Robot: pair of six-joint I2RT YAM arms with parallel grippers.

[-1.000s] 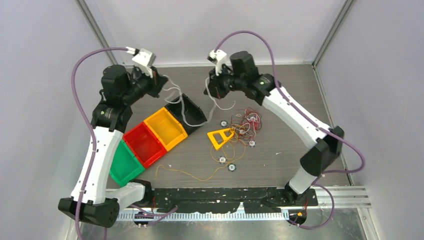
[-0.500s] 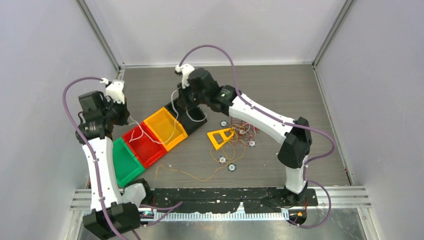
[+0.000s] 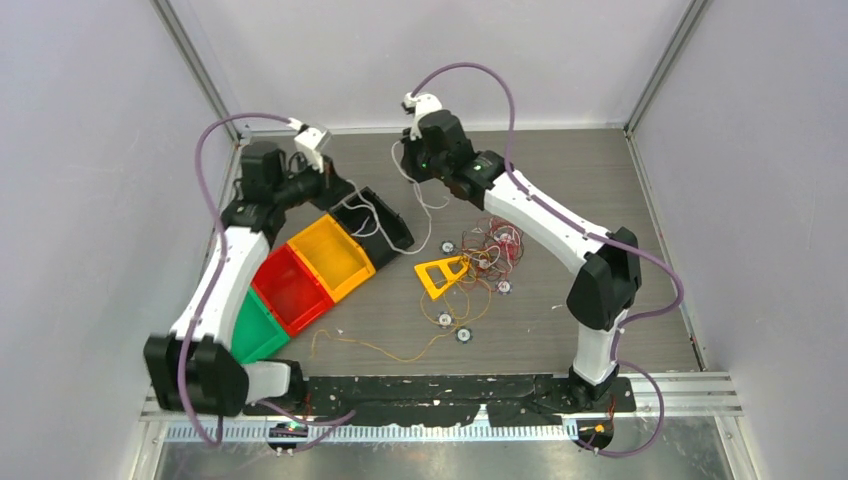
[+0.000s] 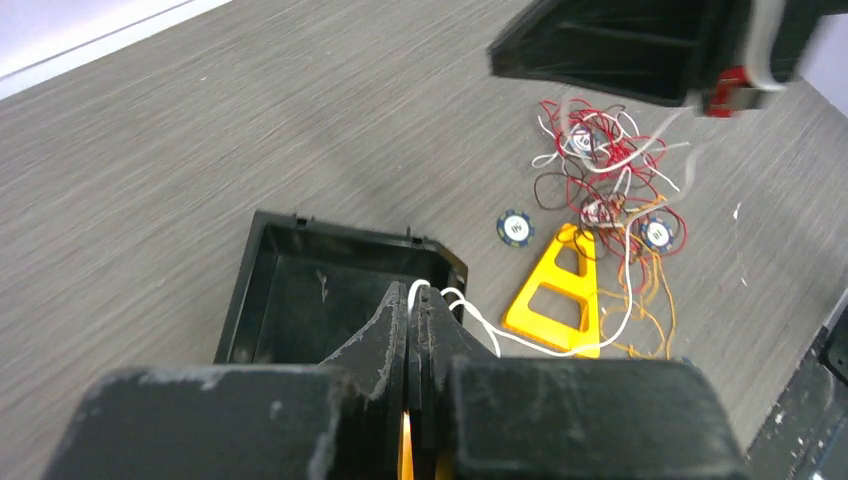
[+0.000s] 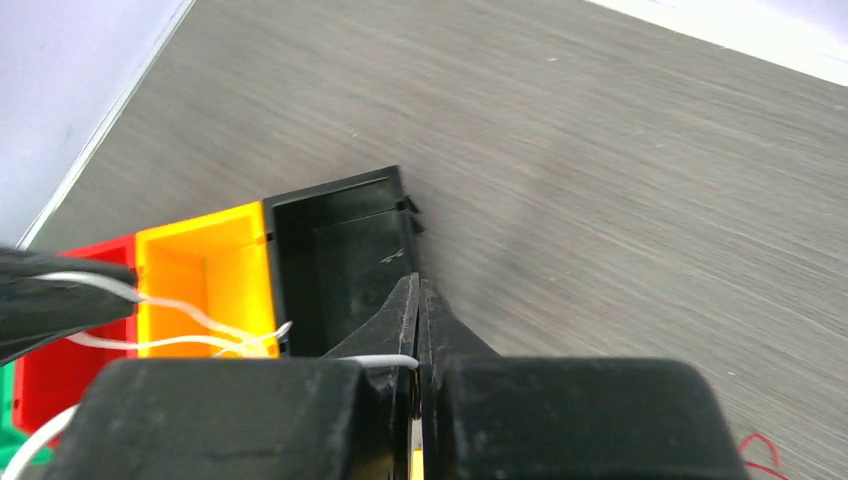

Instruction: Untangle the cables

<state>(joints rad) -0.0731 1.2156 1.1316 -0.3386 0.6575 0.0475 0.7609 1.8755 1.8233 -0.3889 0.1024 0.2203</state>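
White cable [image 5: 378, 358] is pinched in two places. The left fingers [image 4: 413, 300] are closed on it above the black bin [image 4: 300, 290]. The right fingers [image 5: 416, 295] are closed on it too, held up just beyond that bin's far side. Between the two grips the cable hangs slack in loops over the black bin. Seen from the left wrist, it crosses the near edge of a yellow triangle [image 3: 442, 273] and rises past the tangle [image 3: 497, 243].

That tangle of red, white, dark and orange strands lies on the worktop [image 3: 600, 170], right of the bins and touching the triangle's far tip. Small blue-rimmed discs [image 3: 464, 334] sit in and around it. One orange strand [image 3: 400, 353] lies apart, curling along the near side.

Four bins stand touching in a diagonal row. The black one is farthest, then come a yellow bin [image 3: 332, 257], a red bin [image 3: 290, 288] and a green bin [image 3: 250, 328] nearest the left arm's base.
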